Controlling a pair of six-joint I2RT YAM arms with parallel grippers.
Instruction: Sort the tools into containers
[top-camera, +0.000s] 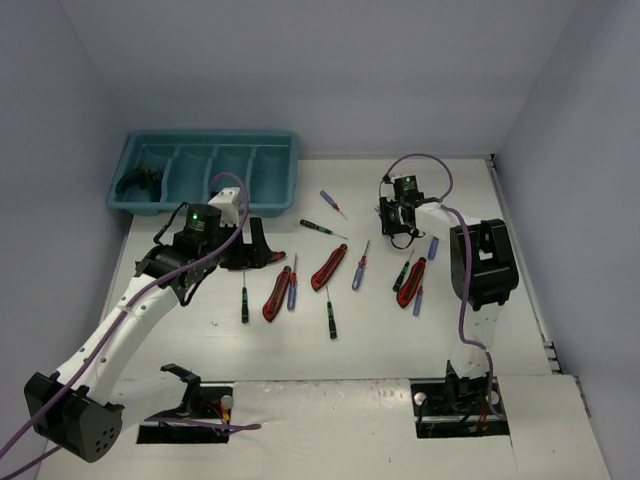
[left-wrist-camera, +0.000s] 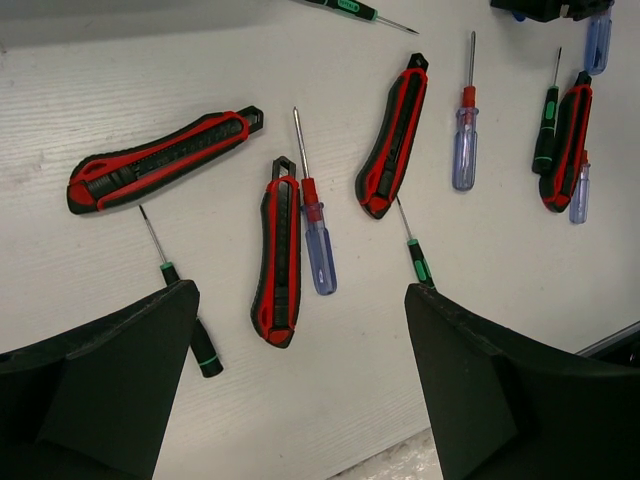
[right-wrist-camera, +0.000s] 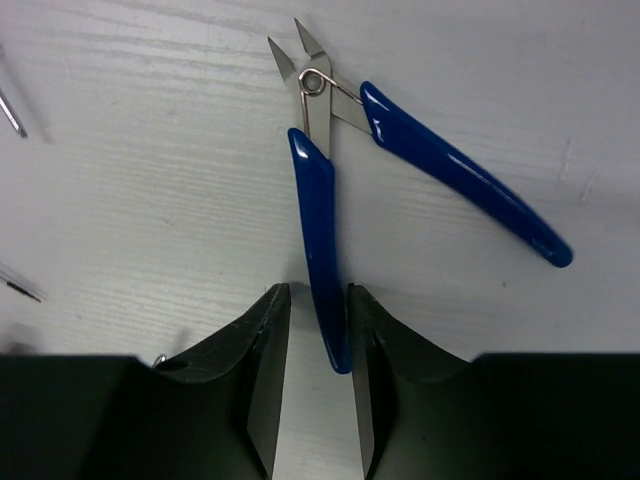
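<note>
My left gripper (top-camera: 250, 248) is open and empty, its jaws wide apart (left-wrist-camera: 300, 290) above the table. Ahead of it lie red-and-black utility knives (left-wrist-camera: 160, 160) (left-wrist-camera: 278, 255) (left-wrist-camera: 393, 135), blue-handled screwdrivers (left-wrist-camera: 320, 255) and green-banded ones (left-wrist-camera: 195, 330). My right gripper (top-camera: 400, 225) is low at the table with its fingers (right-wrist-camera: 318, 288) on either side of one handle of blue-handled pliers (right-wrist-camera: 320, 200). The handle touches the right finger, with a gap at the left one. The teal tray (top-camera: 290, 170) stands at the far left, with a dark tool (top-camera: 140, 183) in its left compartment.
More tools lie across the middle of the table: a knife (top-camera: 410, 281), screwdrivers (top-camera: 330, 318) (top-camera: 360, 268) (top-camera: 334, 204) (top-camera: 322, 228). The right arm's black housing (top-camera: 482, 262) sits near the right table edge. Grey walls enclose the table.
</note>
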